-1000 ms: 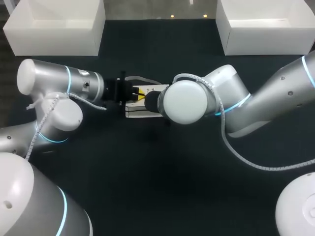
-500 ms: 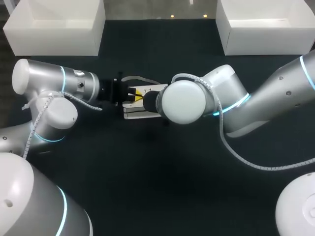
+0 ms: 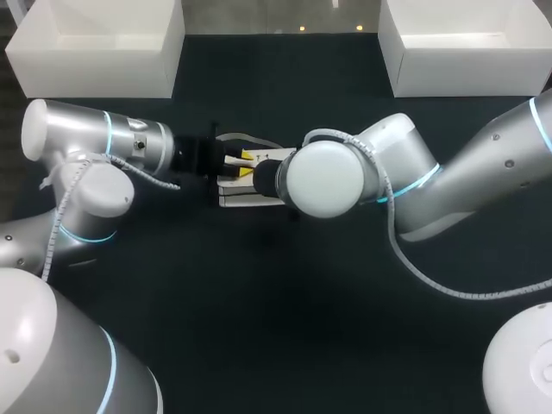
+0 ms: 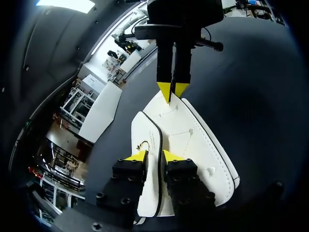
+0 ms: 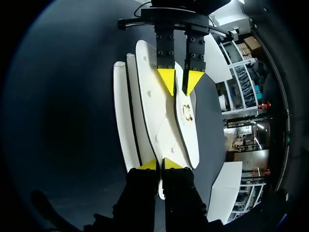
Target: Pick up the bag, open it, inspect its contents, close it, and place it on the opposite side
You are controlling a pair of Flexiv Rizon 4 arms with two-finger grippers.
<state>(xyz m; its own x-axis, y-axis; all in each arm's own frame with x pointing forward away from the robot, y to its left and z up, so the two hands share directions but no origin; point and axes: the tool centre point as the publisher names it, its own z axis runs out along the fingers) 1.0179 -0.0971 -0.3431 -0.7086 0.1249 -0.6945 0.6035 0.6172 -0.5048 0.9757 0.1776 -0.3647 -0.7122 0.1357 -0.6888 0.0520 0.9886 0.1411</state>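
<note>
The white bag (image 4: 193, 140) with black trim rests on the dark table between my two grippers, its flat panels fanned apart. My left gripper (image 4: 157, 157) stands open, its yellow tips on either side of one panel's black edge with a small gap on each side. At the opposite end my right gripper (image 5: 160, 164) is shut on the bag's (image 5: 159, 121) rim, and its tips (image 4: 172, 89) meet in a point there. In the head view the bag (image 3: 237, 197) shows only in part, under my right wrist; my left gripper (image 3: 233, 159) comes in from the left.
A white box (image 3: 95, 47) stands at the back left of the table and another white box (image 3: 470, 47) at the back right. My right arm's cable (image 3: 414, 267) loops over the dark table top.
My left gripper's fingers have parted from the bag's panel. The right arm and its grip are unchanged.
</note>
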